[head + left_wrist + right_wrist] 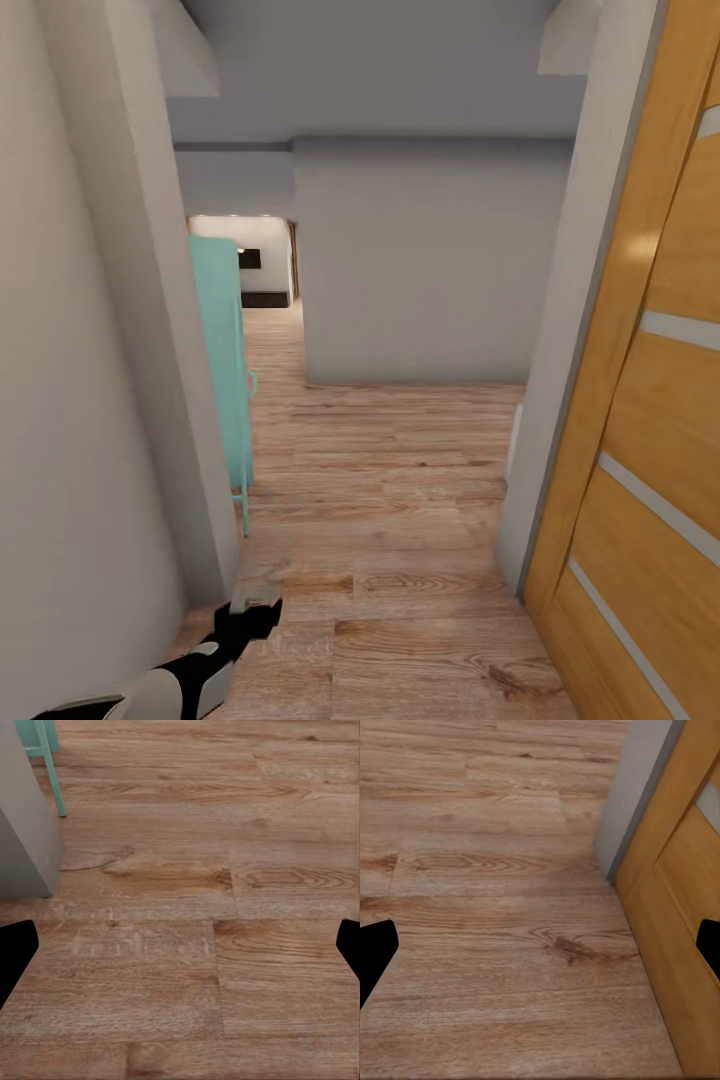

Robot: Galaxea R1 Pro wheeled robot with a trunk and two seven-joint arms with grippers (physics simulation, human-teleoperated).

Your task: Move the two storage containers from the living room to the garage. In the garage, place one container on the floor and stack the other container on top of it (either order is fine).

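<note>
- Head view: robot stood in a narrow passage on light wood plank floor (400,520), grey wall corner (150,350) at left, slatted wooden door (650,400) swung open at right. A teal cabinet (222,370) stood past the corner; a lit room lay further back. Left gripper (250,600) sat low w/ nothing in it, prob. tucked in for driving; spread not readable from here.
- Left wrist view: fingertips (16,956) sat at opposite frame edges, so claw was spread wide, empty, over planks near a teal leg (51,772).
- Right wrist view: right fingertips (375,952) likewise wide apart, empty, close by the door (682,907).
- Storage containers weren't seen; judged en route, location unknown.
</note>
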